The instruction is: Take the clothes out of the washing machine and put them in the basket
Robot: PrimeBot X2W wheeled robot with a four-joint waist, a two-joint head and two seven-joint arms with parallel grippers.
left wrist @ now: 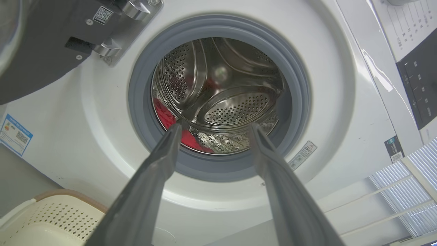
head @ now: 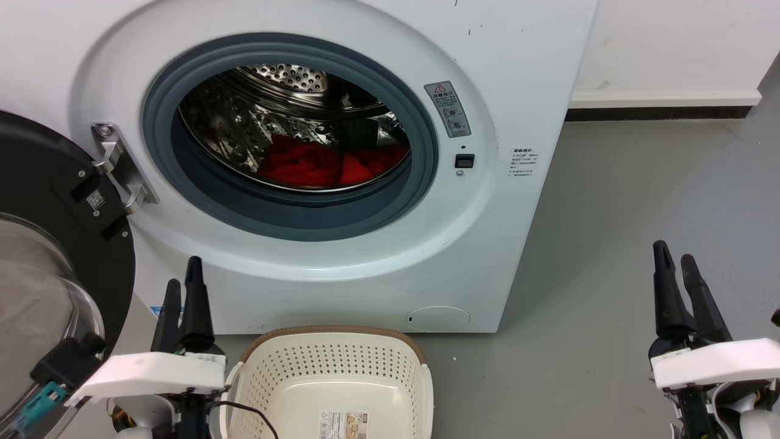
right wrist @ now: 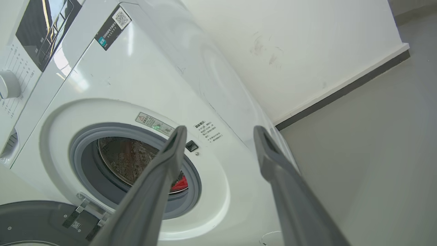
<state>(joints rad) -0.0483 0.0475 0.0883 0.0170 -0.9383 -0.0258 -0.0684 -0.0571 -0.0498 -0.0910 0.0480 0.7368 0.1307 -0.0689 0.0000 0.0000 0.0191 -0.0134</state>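
Clothes (head: 317,166), perhaps two, low in washing machine (head: 341,268).

Head view: high, facing forward and down at the front of the washing machine (head: 536,73); basket (head: 332,332) at the bottom edge. Left wrist view: low, near, tilted up straight into the drum (left wrist: 235,109). Right wrist view: low, farther right, angled up across the machine's front and side, wall (right wrist: 307,51) behind. All three share the porthole (head: 292,213) and red clothes (head: 304,164).
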